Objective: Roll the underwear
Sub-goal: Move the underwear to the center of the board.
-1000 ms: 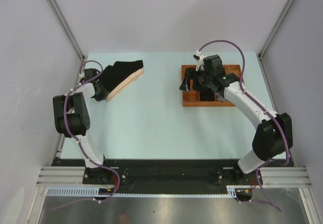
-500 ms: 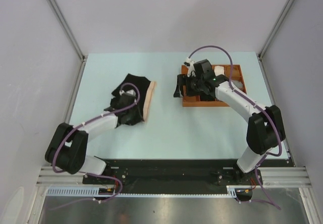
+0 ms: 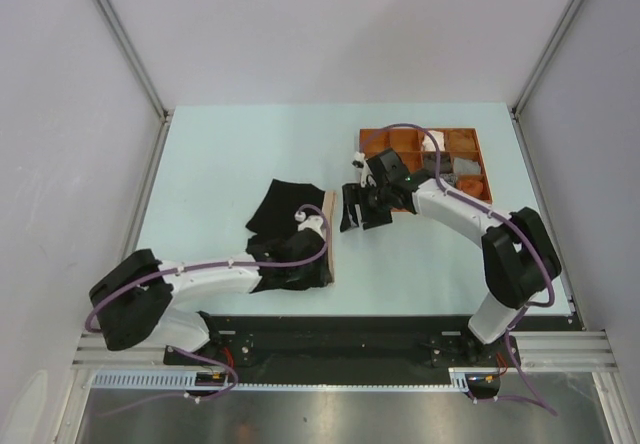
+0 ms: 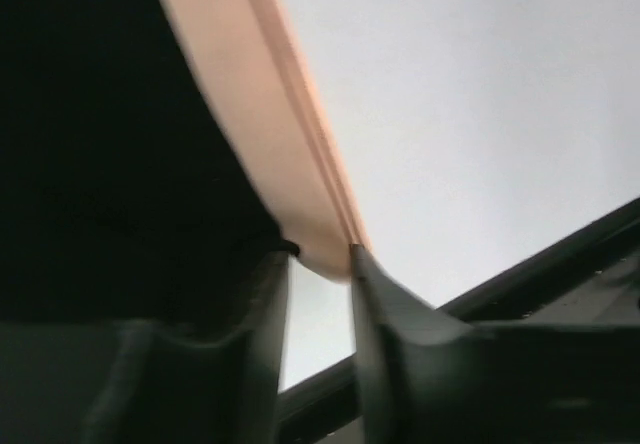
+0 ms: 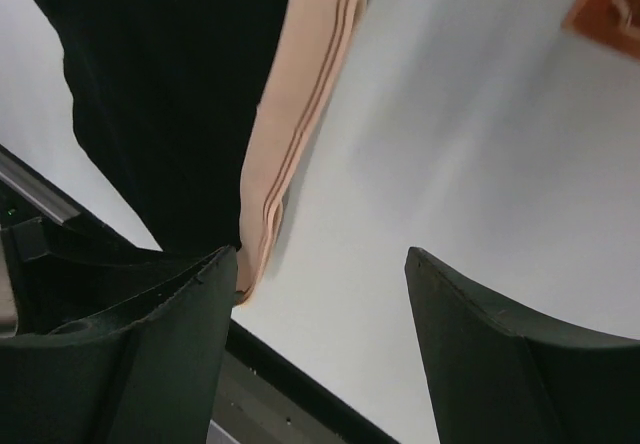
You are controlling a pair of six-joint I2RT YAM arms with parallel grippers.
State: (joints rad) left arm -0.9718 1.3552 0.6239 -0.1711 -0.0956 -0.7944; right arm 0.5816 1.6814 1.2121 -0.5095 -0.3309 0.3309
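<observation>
Left jaws narrowly parted at black brief (image 3: 283, 204) waistband (image 4: 265, 114), wrist view only; right jaws spread, empty.

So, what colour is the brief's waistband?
The waistband is beige with thin darker stripes, clearest in the right wrist view.

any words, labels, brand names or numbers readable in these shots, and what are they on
None can be read in any view.
The black brief: no print or tag shows.
Its beige waistband: only thin plain stripes, no lettering.
The brown tray: no label visible; its contents are too small to tell.
</observation>
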